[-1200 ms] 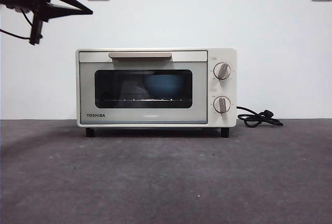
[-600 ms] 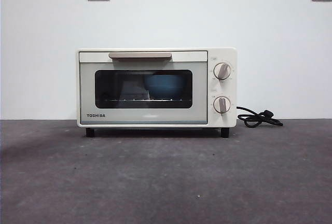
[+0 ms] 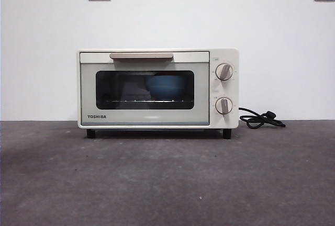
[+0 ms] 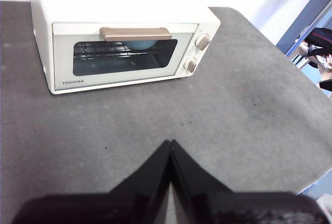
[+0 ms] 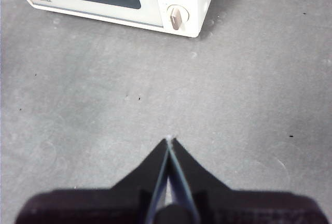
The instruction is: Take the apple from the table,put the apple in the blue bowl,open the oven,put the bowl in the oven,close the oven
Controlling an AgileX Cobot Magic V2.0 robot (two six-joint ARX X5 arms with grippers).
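Apple hidden inside blue bowl (image 3: pixel 166 86)

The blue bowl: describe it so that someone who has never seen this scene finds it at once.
Start at the cream-white oven standing on the dark grey table against the white wall. Look through its dark glass door, which is shut, under the beige bar handle. The blue bowl sits on the wire rack inside, toward the knob side, the only blue, rounded shape behind the glass.

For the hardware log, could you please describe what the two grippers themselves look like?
Both look alike. The left gripper has two matte black jaws tapering from a broad black base to a narrow wedge tip. The right gripper has the same shape, with pale edges along its inner faces. No cables or markings show.
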